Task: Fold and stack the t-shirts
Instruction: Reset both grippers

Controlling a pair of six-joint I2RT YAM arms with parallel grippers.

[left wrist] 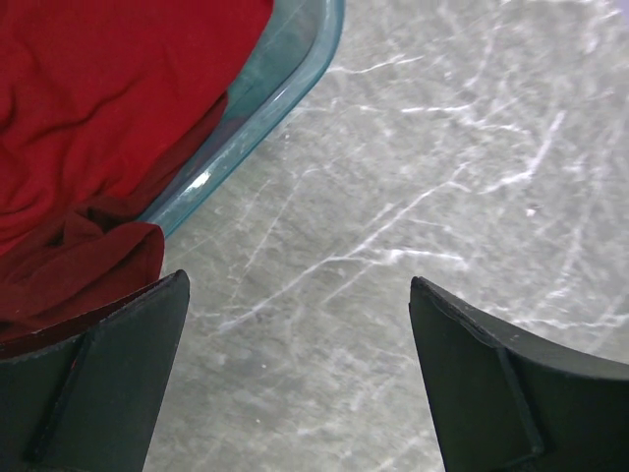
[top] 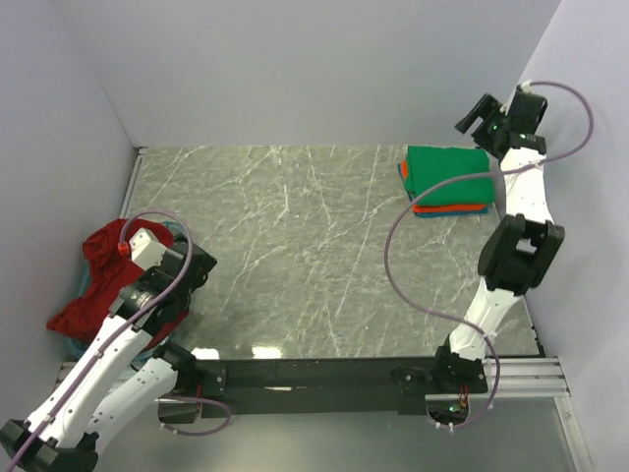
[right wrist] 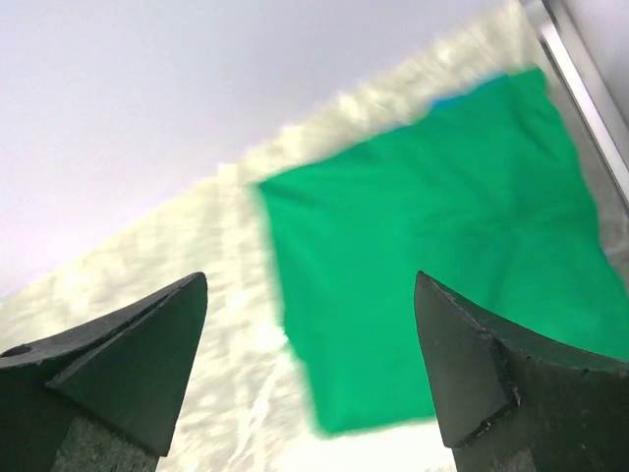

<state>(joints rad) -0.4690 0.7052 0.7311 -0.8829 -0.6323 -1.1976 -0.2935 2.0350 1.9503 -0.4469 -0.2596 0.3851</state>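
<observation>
At the near left of the counter, the left fingers gaped wide and empty beside a teal bin holding a red shirt. Far right, the right fingers spread wide, empty, above the folded green shirt.

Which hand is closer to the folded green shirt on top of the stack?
Right. The right hand hangs open by the far corner of the green shirt; the left hand is across the table, open beside the red shirt.
</observation>
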